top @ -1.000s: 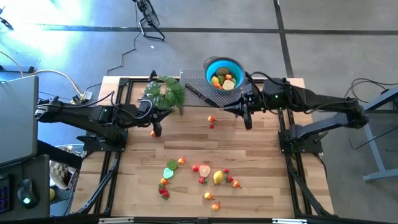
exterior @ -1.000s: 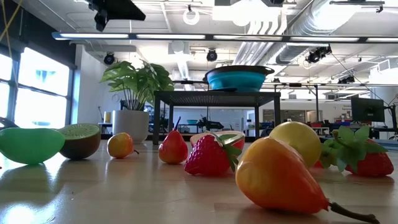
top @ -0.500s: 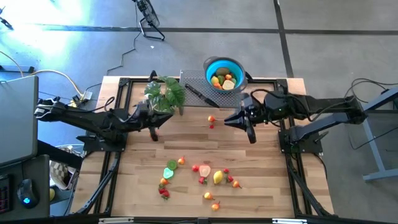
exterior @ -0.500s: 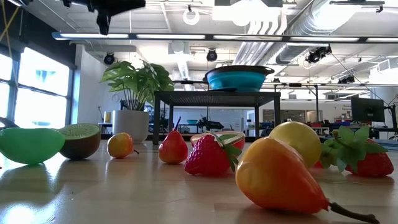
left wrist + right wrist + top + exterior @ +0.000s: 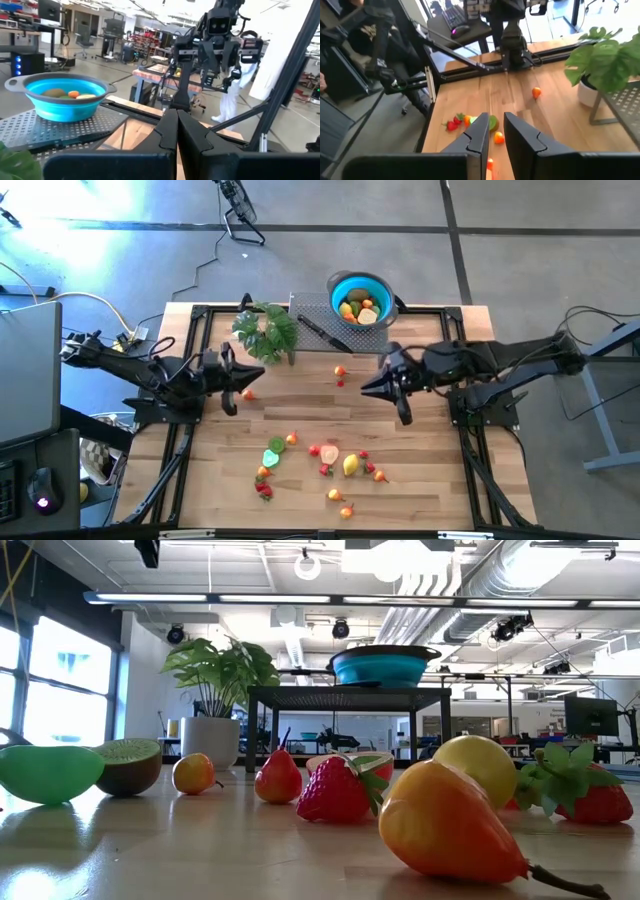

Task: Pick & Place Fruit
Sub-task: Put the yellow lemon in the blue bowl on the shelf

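Note:
Several small toy fruits [image 5: 322, 459] lie loose on the wooden table toward its near edge; up close they include a lemon [image 5: 478, 766] and a strawberry [image 5: 338, 790]. One orange fruit [image 5: 247, 393] lies alone beside my left gripper [image 5: 243, 376], which is shut, empty and pointing level toward the table's right. Two small fruits [image 5: 340, 375] lie mid-table. The blue bowl [image 5: 381, 286] holds several fruits and stands on a black perforated stand at the far edge. My right gripper [image 5: 368, 385] hovers over mid-table pointing left, its fingers [image 5: 479, 131] a little apart with nothing between.
A bushy potted plant [image 5: 266, 330] stands at the far left beside the stand [image 5: 312, 308]. A black-handled knife [image 5: 322, 332] lies on the stand. Bare wood lies along the table's right side.
My left gripper has drawn back toward the table's left edge and tipped up from pointing slightly down to level, leaving the orange fruit where it lay. My right gripper has swung from near the bowl toward the table's near edge.

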You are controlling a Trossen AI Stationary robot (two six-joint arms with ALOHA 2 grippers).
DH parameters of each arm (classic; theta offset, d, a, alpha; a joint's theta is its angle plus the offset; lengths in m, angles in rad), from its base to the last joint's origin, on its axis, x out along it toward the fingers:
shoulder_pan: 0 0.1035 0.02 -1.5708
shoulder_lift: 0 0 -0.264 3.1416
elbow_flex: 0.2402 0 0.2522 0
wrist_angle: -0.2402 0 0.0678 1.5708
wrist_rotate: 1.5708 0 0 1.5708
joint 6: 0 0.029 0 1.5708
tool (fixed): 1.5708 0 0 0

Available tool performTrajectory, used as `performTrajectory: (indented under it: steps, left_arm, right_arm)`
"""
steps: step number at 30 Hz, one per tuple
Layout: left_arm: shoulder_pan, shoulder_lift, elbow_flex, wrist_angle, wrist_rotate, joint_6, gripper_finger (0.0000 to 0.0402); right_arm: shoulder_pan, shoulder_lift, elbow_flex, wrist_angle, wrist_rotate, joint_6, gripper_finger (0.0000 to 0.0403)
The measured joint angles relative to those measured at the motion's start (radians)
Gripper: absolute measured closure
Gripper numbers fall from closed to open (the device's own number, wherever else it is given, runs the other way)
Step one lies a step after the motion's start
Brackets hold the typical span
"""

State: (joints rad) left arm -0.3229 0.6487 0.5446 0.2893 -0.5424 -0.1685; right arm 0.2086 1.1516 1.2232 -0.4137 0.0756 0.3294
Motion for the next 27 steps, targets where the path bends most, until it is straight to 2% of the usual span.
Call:
performTrajectory:
  steps: [12, 18, 23, 27]
  left_arm:
    - [0.002, 0.001, 0.000, -0.002, -0.001, 0.007, 0.0401]
    - [0.002, 0.001, 0.000, -0.014, -0.001, 0.007, 0.0401]
    - [0.002, 0.001, 0.000, -0.013, 0.002, 0.007, 0.0401]
    - [0.002, 0.001, 0.000, -0.019, 0.002, 0.007, 0.0401]
  right_arm:
    - [0.048, 0.144, 0.007, -0.001, 0.016, 0.124, 0.0353]
    - [0.076, 0.230, 0.112, -0.003, 0.110, 0.137, 0.0353]
    - [0.077, 0.292, 0.213, -0.053, 0.117, 0.116, 0.0353]
    - [0.095, 0.319, 0.240, -0.075, 0.119, 0.142, 0.0353]
